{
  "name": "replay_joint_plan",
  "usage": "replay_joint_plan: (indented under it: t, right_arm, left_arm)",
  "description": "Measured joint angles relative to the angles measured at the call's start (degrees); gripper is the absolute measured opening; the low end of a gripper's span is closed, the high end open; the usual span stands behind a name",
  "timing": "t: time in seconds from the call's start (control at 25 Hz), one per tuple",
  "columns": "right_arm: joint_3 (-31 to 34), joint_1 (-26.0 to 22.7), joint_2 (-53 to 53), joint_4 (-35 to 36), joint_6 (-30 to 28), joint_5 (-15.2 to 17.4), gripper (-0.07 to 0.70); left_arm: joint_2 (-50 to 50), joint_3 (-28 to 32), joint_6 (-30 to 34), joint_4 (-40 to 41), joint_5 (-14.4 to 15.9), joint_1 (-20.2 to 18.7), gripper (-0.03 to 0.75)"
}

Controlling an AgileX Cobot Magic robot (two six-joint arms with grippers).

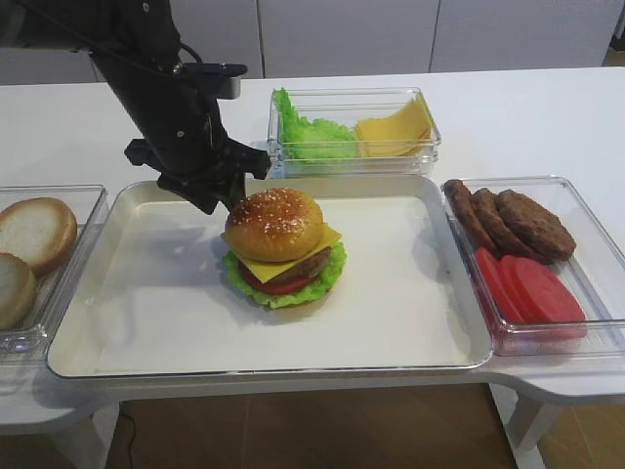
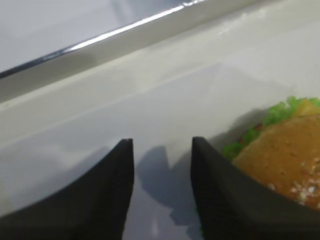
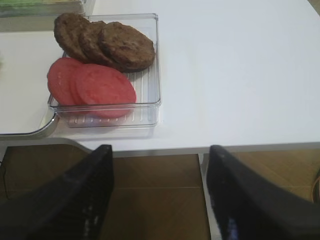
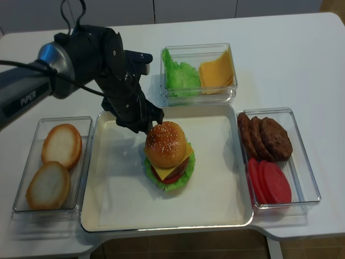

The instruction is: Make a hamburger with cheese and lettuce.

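The hamburger [image 1: 283, 249] [image 4: 168, 156] stands whole in the middle of the white tray [image 1: 146, 322], a sesame bun dome on top. A corner of the cheese [image 1: 266, 268] overhangs the patty, and the lettuce [image 1: 330, 274] frills out under it. My left gripper [image 1: 223, 200] [image 4: 144, 127] hovers just behind and left of the dome. Its fingers are open with only the tray floor between them [image 2: 162, 145], and the bun [image 2: 290, 160] lies beside the right finger. My right gripper [image 3: 160, 150] hangs open and empty off the table's front edge, over the floor.
A clear bin [image 1: 352, 132] behind the tray holds loose lettuce and cheese slices. Bun halves [image 1: 34, 234] lie in a bin at the left. Patties [image 1: 508, 220] [image 3: 105, 42] and tomato slices [image 1: 532, 288] [image 3: 92, 85] fill the bin at the right.
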Motion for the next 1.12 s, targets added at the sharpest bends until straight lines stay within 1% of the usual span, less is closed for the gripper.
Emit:
replay_joint_plan:
  t: [0.16, 0.32, 0.48, 0.68, 0.84, 0.96, 1.12]
  right_arm:
    - [0.0, 0.0, 0.0, 0.0, 0.0, 0.0, 0.446]
    - [0.0, 0.0, 0.0, 0.0, 0.0, 0.0, 0.449]
    - [0.0, 0.0, 0.0, 0.0, 0.0, 0.0, 0.447]
    - [0.0, 0.0, 0.0, 0.0, 0.0, 0.0, 0.447]
    - [0.0, 0.0, 0.0, 0.0, 0.0, 0.0, 0.447]
    - [0.0, 0.0, 0.0, 0.0, 0.0, 0.0, 0.447]
    - [0.0, 0.0, 0.0, 0.0, 0.0, 0.0, 0.446]
  left_arm:
    - [0.0, -1.6, 0.1, 0.0, 0.7, 0.0, 0.290]
    - [-0.7, -3.2, 0.1, 0.1, 0.8, 0.3, 0.290]
    - [-2.6, -3.9, 0.1, 0.1, 1.9, 3.0, 0.290]
    - [-5.0, -4.0, 0.1, 0.2, 7.5, 9.5, 0.290]
    - [-8.4, -4.0, 0.1, 0.4, 11.0, 14.8, 0.290]
    - [-11.3, -4.0, 0.1, 0.7, 13.6, 17.9, 0.290]
    - [-14.9, -4.0, 0.2, 2.4, 16.9, 20.7, 0.290]
